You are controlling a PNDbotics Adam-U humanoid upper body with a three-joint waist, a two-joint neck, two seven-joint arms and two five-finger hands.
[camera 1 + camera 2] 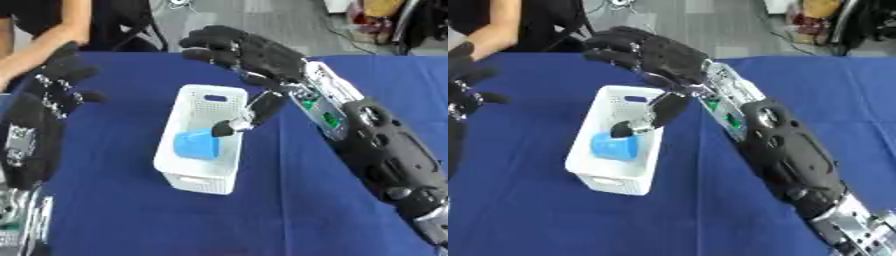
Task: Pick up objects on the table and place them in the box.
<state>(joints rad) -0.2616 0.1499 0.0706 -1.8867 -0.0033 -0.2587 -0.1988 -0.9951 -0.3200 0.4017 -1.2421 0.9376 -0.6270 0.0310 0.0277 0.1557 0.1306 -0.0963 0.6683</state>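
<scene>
Right hand point(254, 52) stretched over the white box point(187, 180), fingers point(210, 37) spread and relaxed, thumb dipping toward the blue object point(198, 145). Blue object down inside the box, just under the thumb tip. Left hand point(57, 82) raised at the tabletop's point(114, 220) left edge, fingers apart, holding nothing.

A blue cloth point(289, 210) covers the table (grey floor point(280, 20) and clutter beyond).
</scene>
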